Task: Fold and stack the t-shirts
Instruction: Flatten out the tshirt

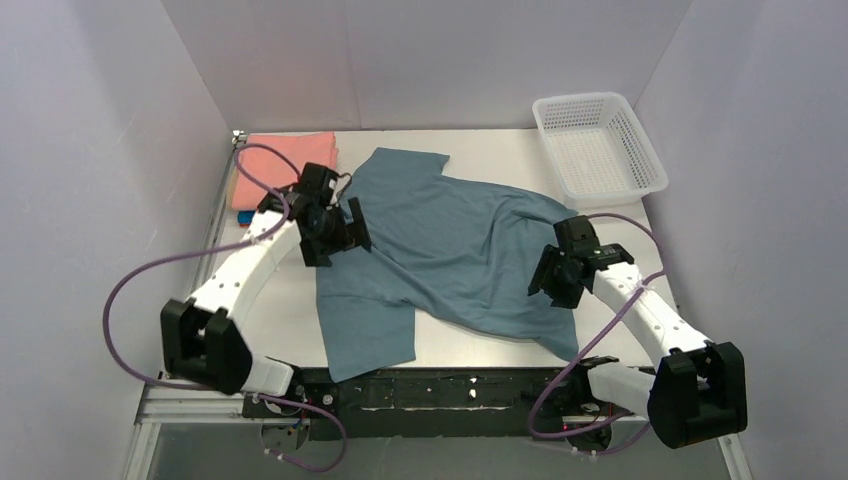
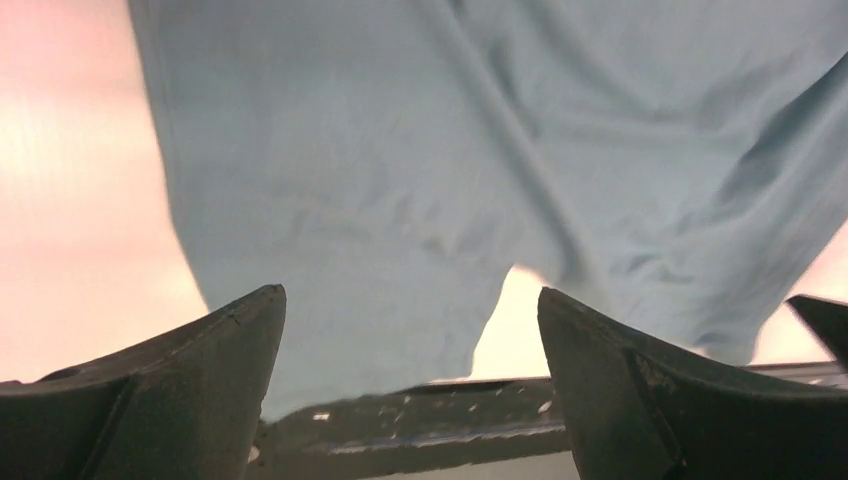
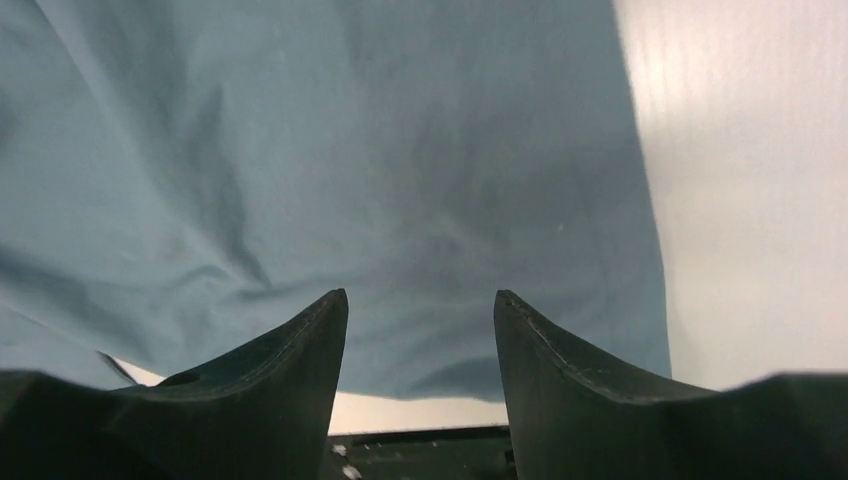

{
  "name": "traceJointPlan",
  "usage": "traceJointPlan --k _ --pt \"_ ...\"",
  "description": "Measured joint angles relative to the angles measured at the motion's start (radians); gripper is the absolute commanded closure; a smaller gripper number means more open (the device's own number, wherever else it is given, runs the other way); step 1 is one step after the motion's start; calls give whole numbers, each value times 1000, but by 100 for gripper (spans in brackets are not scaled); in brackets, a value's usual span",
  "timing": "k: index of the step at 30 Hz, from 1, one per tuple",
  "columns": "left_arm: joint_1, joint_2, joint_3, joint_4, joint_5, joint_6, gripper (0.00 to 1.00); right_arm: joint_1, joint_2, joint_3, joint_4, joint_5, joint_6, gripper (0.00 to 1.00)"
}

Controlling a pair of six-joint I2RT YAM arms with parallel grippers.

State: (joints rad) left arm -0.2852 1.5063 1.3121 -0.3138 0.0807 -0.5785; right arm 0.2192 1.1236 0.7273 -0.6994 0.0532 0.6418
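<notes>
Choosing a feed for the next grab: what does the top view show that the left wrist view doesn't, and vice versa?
Only top: the pink shirt folded at far left, the basket at far right, the right gripper over the right of the blue-grey shirt. Only left wrist: the left gripper close up, jaws open, nothing between them. Both: the blue-grey shirt and bare table.

Rumpled blue-grey t-shirt [image 2: 400, 150] beyond wide-apart left gripper [image 2: 410, 292]

Plain dusty blue-grey t-shirt [image 1: 450, 250] on a pale cream counter [image 1: 480, 145]; salmon-pink folded t-shirt [image 1: 290, 160] at ten o'clock, white mesh basket [image 1: 600, 140] at one o'clock. Left arm [image 1: 250, 265] and right arm [image 1: 650, 315]: white, black joints, purple cables [image 1: 120, 290].
</notes>
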Motion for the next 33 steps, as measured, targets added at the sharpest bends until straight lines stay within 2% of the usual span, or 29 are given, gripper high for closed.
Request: traceJointPlan --k 3,7,12,16,18,21,23,24,25,26,30,33 --pt "-87 -183 -192 -28 -36 -53 2 122 0 10 -93 31 37 37" --pt "-189 -275 -424 -41 -10 -101 2 235 -64 6 -208 25 108 36" --pt "-221 -301 -623 26 31 -156 2 250 -106 -93 -215 12 192 36" --pt "-221 -279 -658 80 26 -179 3 250 -29 -127 -151 31 229 45" --pt "-221 -262 -660 100 10 -185 13 250 12 -127 -104 44 238 55" --pt "-221 -220 -663 127 -21 -198 38 250 61 -127 -48 58 240 78" --pt "-221 -189 -661 126 -44 -210 65 250 77 -121 -42 74 243 95" --pt "-221 -179 -659 120 -56 -215 79 250 80 -115 -42 85 243 99" --pt "-221 -171 -657 112 -67 -225 97 251 81 -108 -46 97 240 99" --pt "-221 -160 -652 98 -79 -227 100 252 81 -99 -57 106 237 99" --pt "-222 -138 -632 67 -107 -253 100 252 74 -13 -165 139 213 99" --pt "-225 -161 -632 39 -161 -270 100 252 64 123 -308 153 180 99"
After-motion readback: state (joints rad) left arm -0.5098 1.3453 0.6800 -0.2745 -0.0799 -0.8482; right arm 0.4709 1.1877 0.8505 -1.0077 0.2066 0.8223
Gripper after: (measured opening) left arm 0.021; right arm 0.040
